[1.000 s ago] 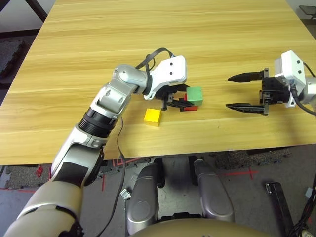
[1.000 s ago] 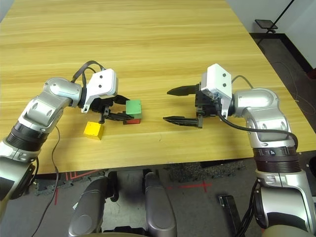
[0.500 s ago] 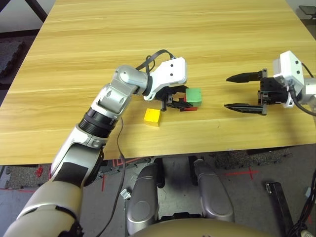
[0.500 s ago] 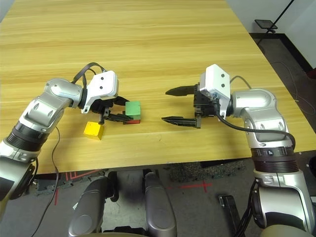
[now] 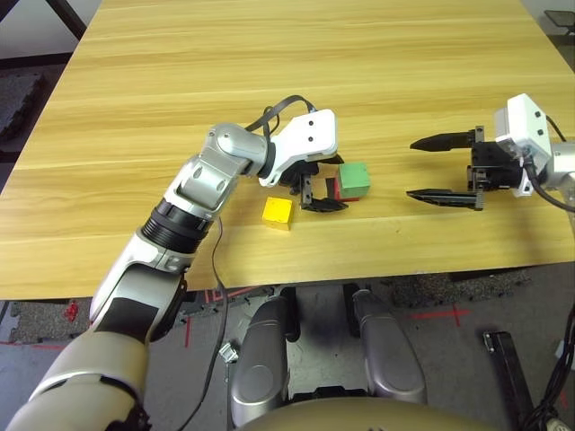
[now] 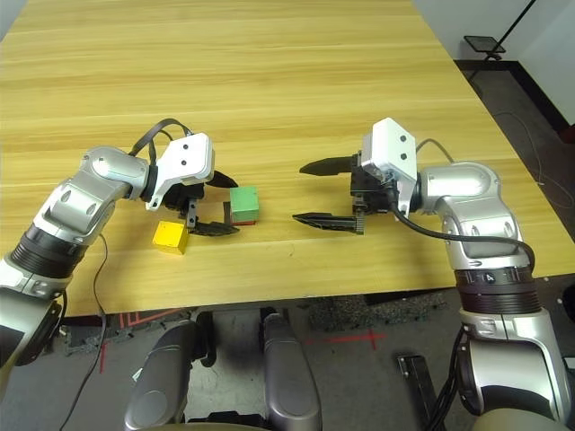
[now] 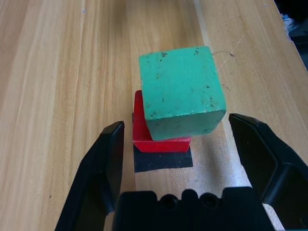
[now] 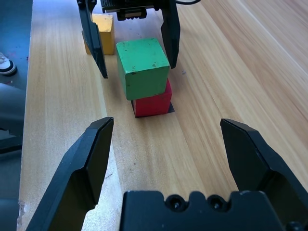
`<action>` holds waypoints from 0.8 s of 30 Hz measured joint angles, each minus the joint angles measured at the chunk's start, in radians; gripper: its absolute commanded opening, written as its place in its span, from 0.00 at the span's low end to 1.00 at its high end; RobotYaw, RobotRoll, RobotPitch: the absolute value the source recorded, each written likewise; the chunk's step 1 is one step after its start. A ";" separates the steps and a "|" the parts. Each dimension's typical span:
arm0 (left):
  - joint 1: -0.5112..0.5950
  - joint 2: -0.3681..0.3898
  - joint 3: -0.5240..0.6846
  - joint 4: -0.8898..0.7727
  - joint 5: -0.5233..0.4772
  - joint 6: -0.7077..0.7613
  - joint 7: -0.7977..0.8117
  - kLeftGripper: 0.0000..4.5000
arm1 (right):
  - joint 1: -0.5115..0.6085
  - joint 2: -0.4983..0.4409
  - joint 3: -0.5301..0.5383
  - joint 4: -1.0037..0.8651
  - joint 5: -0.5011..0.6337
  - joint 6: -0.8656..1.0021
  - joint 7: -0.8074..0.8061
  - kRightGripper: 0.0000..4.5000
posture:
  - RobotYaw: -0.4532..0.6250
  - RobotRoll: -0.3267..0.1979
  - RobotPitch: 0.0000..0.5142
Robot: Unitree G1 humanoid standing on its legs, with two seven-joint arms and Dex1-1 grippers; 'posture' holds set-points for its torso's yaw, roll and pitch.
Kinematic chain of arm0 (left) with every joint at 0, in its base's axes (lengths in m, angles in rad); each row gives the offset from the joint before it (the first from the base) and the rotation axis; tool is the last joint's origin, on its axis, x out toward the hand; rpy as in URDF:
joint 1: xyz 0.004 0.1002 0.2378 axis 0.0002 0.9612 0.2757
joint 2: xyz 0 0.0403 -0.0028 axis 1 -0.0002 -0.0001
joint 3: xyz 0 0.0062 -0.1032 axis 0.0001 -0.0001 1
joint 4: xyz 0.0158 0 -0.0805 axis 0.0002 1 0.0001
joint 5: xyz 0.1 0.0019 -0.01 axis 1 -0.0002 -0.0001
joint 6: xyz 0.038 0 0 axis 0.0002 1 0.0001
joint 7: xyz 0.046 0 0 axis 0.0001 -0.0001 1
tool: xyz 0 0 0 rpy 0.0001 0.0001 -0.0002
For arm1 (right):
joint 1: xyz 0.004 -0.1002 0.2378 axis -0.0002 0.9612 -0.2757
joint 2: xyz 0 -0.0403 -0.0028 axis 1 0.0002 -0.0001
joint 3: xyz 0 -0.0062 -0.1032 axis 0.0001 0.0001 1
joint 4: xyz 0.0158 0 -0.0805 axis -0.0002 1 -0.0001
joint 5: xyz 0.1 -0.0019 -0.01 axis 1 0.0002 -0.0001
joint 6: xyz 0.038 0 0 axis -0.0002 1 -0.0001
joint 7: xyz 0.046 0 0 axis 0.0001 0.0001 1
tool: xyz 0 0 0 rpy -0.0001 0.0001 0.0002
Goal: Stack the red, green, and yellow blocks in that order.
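Released just now, the green block [image 7: 182, 91] sits on the red block [image 7: 159, 140], both grippers' jaws apart, leaving the yellow block [image 5: 278, 212] next.

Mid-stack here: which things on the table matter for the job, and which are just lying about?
Job:
- green matte cube, resting on the red one
- red matte cube, underneath
- yellow matte cube, alone on the table

Lying about:
- flat black square patch under the red cube
- wooden table
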 measured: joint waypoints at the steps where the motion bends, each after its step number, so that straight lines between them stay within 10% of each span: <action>1: 0.000 0.000 0.000 0.000 0.000 0.003 0.000 0.99 | 0.000 0.000 0.000 0.000 0.000 0.000 0.000 1.00 | 0.55 0.77 0.56; 24: -0.039 0.212 0.089 0.054 -0.026 -0.046 -0.133 0.99 | -0.027 0.014 0.010 0.031 -0.003 -0.022 0.021 1.00 | 0.57 0.77 0.49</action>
